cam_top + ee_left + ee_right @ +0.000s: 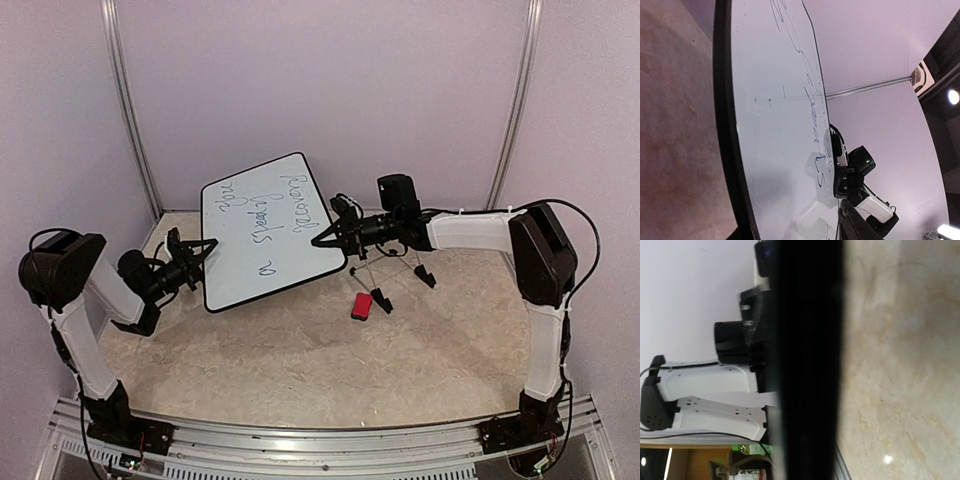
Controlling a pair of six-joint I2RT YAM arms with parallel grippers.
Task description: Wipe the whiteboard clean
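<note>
The whiteboard (265, 235) is raised off the table and tilted, with dark handwriting across its face. My right gripper (325, 238) is shut on its right edge. The left wrist view also shows that gripper (846, 182), clamped on the far rim. My left gripper (200, 250) straddles the board's left edge, its jaws still apart. In the left wrist view the board (775, 125) fills the middle, and one finger (855, 225) stands over its written face. A wide black band, the board's rim (810, 360), crosses the right wrist view close up and hides my right fingers there.
A small red eraser block (362, 305) lies on the beige table, in front of the board's right corner. A thin silver wire stand (400, 272) sits under my right arm. Purple walls close in the back and both sides.
</note>
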